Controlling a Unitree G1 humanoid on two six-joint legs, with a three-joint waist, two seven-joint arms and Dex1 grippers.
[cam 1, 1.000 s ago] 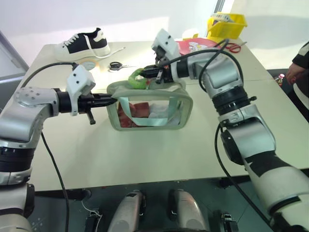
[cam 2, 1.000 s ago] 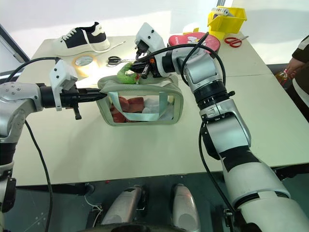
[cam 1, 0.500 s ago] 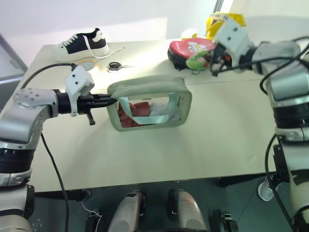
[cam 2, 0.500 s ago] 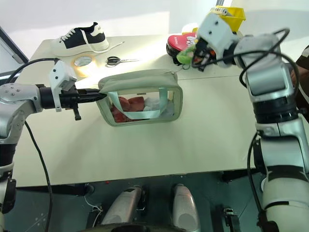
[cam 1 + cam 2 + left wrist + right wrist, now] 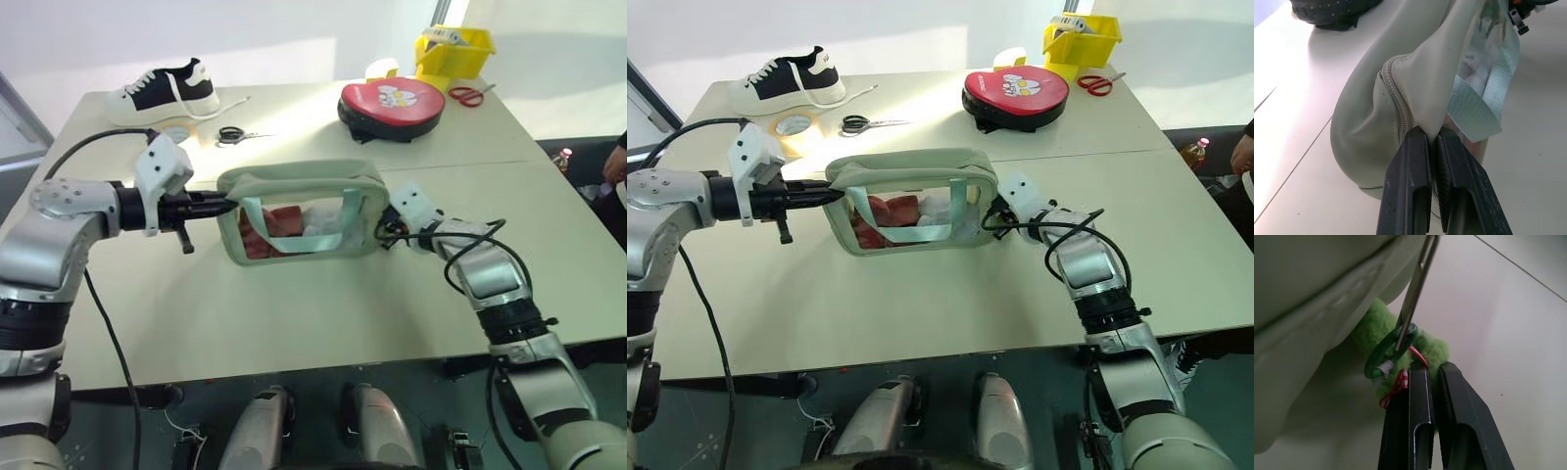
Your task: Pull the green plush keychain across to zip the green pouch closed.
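Note:
The green pouch (image 5: 299, 211) stands on the table, and its top looks closed along its length. My left gripper (image 5: 221, 205) is shut on the fabric at the pouch's left end, beside the zipper (image 5: 1393, 100); its black fingers (image 5: 1409, 166) pinch the cloth. My right gripper (image 5: 997, 217) sits low at the pouch's right end. In the right wrist view it (image 5: 1432, 366) is shut on the green plush keychain (image 5: 1374, 325), which hangs by a dark green ring (image 5: 1387, 348) under the pouch's edge.
A red round padded case (image 5: 392, 98), a yellow bin (image 5: 456, 49) and red scissors (image 5: 470, 93) lie at the back right. A sneaker (image 5: 171, 86), black scissors (image 5: 233, 134) and a tape roll (image 5: 795, 124) sit at the back left. A person (image 5: 617, 162) is at the right edge.
My right gripper carried the keychain from the pouch's top left across to the right, then dropped to the pouch's right end. The pouch top went from gaping to closed. The left gripper held still.

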